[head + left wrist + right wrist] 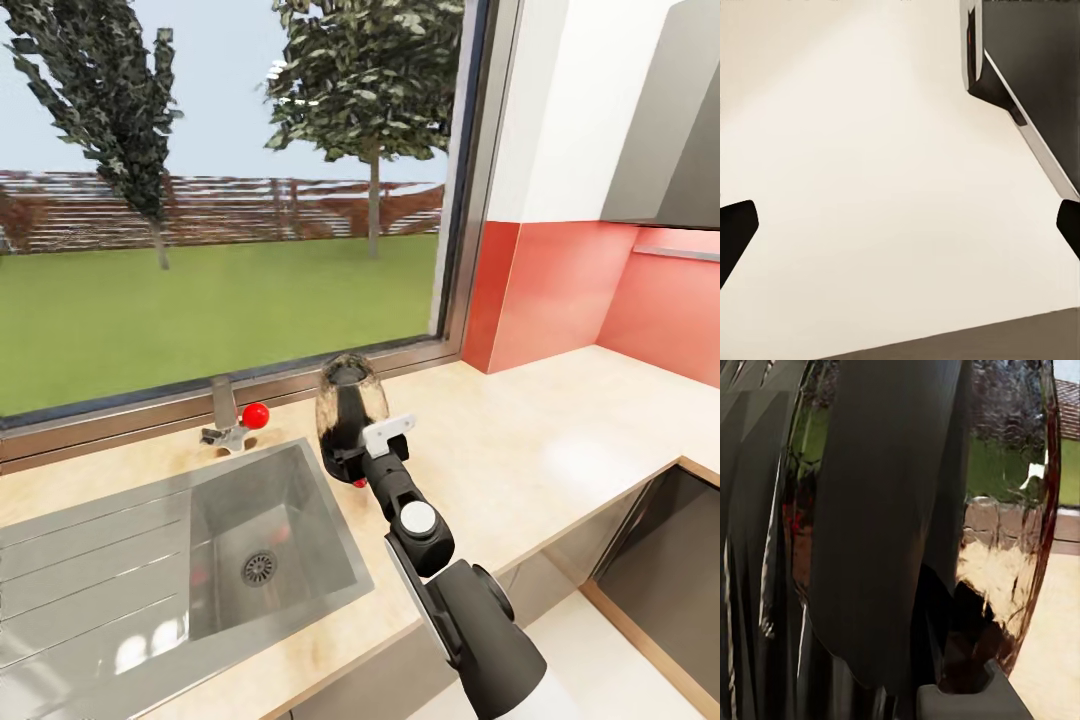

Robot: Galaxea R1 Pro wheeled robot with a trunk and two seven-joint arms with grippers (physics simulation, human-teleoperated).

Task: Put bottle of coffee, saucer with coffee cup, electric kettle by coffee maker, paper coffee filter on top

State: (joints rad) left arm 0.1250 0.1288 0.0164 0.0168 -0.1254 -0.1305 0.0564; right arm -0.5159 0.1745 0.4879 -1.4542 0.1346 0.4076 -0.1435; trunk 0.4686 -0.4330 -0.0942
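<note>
Head view: the right arm reaches forward over the long light wood-grain counter [520, 450], and its right claw [372, 440] sits against the black loop handle of the rounded clear glass electric kettle [350, 410] with dark contents and a black base. One white finger [390, 432] lies across the handle on the side toward the red wall; the other is hidden behind the kettle, so the claw appears closed on the handle, though the contact itself is masked. The kettle is upright, directly ahead of the claw; whether its base touches the counter cannot be told. To the claw's left lies the stainless steel sink [240, 540] with its ribbed drainboard, and beyond that the grey tap with a red knob [238, 420] under the big window [230, 200]. To the claw's right the counter runs bare to the red backsplash [560, 300].

Left wrist view: the two dark fingertips [735, 232] of the left claw [900, 232] stand at opposite edges of the picture, spread wide with nothing between them. Past them is a pale cream surface [870, 165] and, farther off, a dark panel with a metal edge [1035, 75].

Right wrist view: pressed close to the claw, the kettle's glass wall [1005, 525] mirrors grass and fence, with the dark handle [885, 525] running up and down just in front.
</note>
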